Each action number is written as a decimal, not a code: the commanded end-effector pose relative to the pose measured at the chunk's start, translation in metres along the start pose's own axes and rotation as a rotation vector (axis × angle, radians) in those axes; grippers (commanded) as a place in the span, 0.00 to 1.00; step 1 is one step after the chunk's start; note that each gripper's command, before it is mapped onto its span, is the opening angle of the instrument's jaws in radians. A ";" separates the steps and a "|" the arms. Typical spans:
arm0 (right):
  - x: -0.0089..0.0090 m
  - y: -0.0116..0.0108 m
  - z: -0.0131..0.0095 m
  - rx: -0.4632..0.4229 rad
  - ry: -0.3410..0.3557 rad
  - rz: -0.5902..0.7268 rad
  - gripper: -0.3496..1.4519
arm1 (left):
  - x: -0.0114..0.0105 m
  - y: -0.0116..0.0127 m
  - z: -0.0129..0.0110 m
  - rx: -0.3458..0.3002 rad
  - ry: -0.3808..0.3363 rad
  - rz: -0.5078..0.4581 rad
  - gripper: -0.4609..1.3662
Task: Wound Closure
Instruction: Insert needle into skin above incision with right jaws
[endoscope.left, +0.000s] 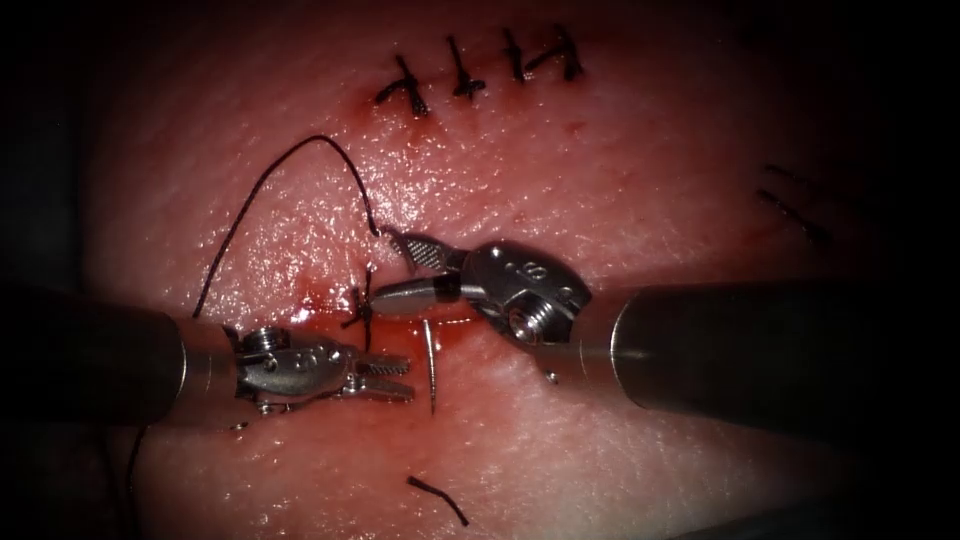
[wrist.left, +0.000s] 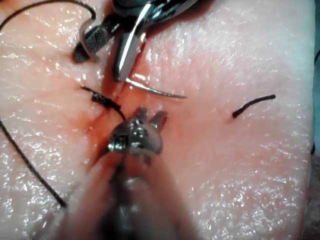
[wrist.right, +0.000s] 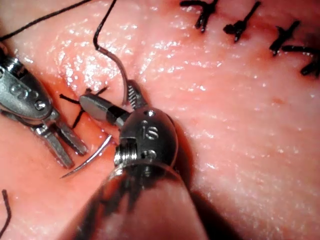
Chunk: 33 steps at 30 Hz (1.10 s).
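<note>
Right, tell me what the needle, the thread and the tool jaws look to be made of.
Needle: thin polished metal, likely steel, going by its bright glint; it is stuck through the tissue, held by neither tool.
Thread: dark, matte strand, material unclear.
Left tool and right tool: shiny grey metal, probably steel, with ridged jaw faces; both open, holding nothing.

surgical training bench, sutured tissue (endoscope.left: 650, 200)

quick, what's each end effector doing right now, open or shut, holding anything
Left end effector: open, holding nothing, beside the needle.
Right end effector: open around the thread end of the needle, not clamped; the needle is stuck through the tissue.
</note>
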 end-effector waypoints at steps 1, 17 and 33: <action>0.0007 0.0004 -0.0002 -0.022 0.011 -0.064 0.87 | 0.0000 -0.0001 0.0001 0.000 0.000 0.000 0.31; 0.0044 0.0008 0.0012 0.014 0.014 -0.216 0.82 | 0.0001 0.0001 0.0001 0.001 0.000 -0.001 0.27; 0.0036 0.0003 0.0018 0.084 -0.117 0.011 0.00 | -0.0001 0.0002 0.0000 0.000 0.000 0.000 0.27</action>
